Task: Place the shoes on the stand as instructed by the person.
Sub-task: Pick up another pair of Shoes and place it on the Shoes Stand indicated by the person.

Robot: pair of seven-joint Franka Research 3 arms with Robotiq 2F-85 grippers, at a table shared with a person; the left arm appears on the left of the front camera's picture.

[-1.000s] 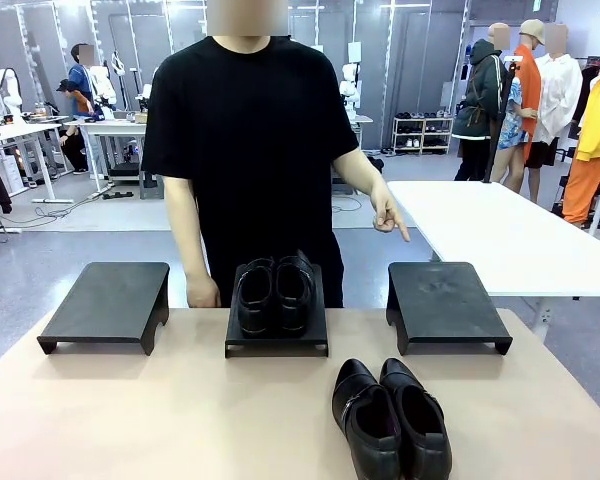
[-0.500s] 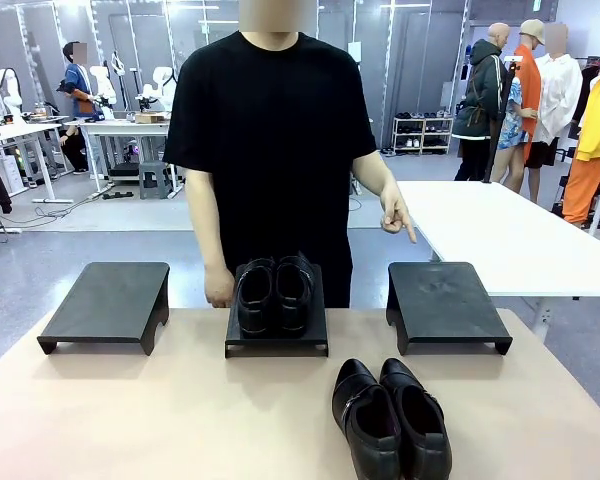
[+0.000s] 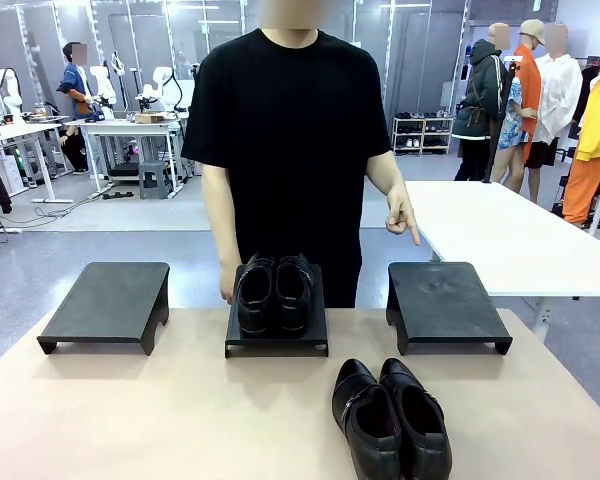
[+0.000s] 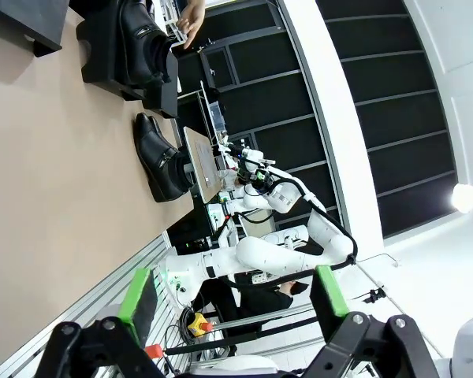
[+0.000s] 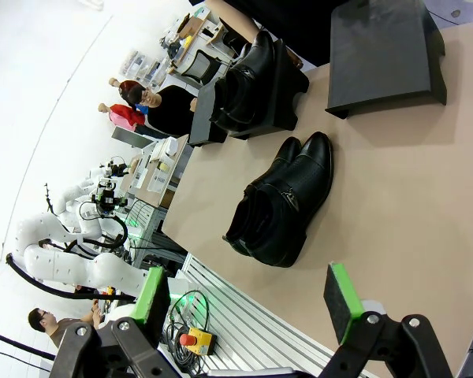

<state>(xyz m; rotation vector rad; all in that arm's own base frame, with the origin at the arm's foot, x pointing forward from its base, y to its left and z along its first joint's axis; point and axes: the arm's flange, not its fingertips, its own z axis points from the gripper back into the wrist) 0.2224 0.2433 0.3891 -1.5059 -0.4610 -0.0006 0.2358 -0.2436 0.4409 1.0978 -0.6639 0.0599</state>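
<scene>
1. left gripper [image 4: 235,298] sits at the bottom edge, green pads [image 4: 139,294] spread wide with nothing between them
2. tan table [image 4: 55,181] runs up the left side
3. one pair of black shoes [image 4: 162,161] sits straight on the table, side by side
4. second pair [image 4: 138,43] sits on top of a black stand [image 4: 102,72]
5. corner of another stand [image 4: 31,20] pokes in top left
6. person's hand [image 4: 191,14] is at the top edge, just past the loaded stand; looks like it isn't touching, hard to say

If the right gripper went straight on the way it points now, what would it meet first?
Probably the glossy black leather shoe pair loose on the tan table; the right gripper aims about there, depth unclear.
</scene>
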